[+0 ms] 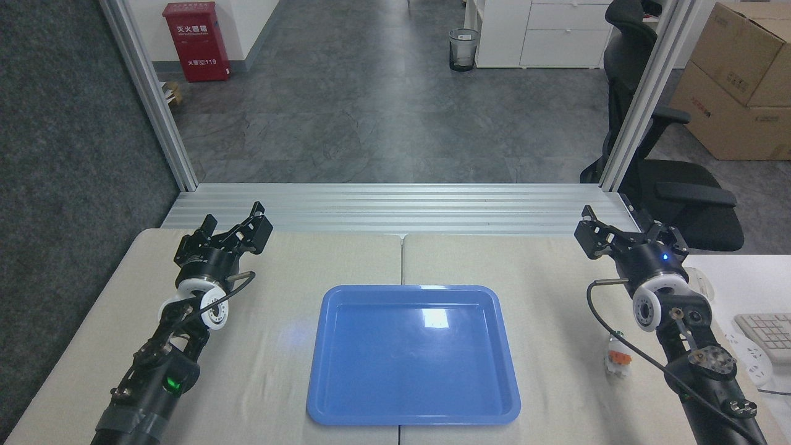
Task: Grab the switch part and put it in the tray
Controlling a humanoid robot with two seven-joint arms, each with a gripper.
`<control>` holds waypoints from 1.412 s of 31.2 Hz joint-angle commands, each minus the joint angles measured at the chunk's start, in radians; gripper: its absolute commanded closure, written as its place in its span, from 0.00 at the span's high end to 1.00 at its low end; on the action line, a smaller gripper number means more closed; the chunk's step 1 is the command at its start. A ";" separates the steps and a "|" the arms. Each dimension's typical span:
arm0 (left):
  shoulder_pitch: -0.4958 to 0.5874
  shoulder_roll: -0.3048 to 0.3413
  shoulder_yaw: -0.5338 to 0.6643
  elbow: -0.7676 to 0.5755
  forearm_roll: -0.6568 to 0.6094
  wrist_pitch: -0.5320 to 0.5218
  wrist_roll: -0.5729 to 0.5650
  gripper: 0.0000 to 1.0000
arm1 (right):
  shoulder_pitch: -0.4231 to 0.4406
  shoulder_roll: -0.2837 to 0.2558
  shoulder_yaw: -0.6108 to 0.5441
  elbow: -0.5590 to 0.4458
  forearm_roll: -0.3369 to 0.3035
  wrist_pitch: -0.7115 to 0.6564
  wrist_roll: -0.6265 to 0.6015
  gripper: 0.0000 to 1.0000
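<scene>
The bench [272,371] under me is covered in pale cloth and runs across the whole lower view, with a seam down its middle. On it, straight ahead of me and centred on that seam, lies the blue tray [413,418], flat, its glossy floor bare and catching a bright reflection. My left arm comes in from the lower left and its pincer [238,230] hovers over the far left part of the bench, well apart from the tray; its fingers stand spread with nothing between them. My right arm comes in from the lower right, and my right pincer [624,233] sits near the far right corner of the bench, fingers likewise spread and holding nothing. The switch part [617,361] lies on the cloth to the right of the tray, clear of its rim, just beside my right forearm and near its black cable [602,318]. Its white body and orange middle show; the rest is too small to make out.
</scene>
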 commanded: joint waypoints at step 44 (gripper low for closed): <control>0.000 0.000 0.000 0.000 0.001 0.000 0.000 1.00 | 0.006 -0.006 0.007 0.020 0.002 -0.038 -0.042 0.99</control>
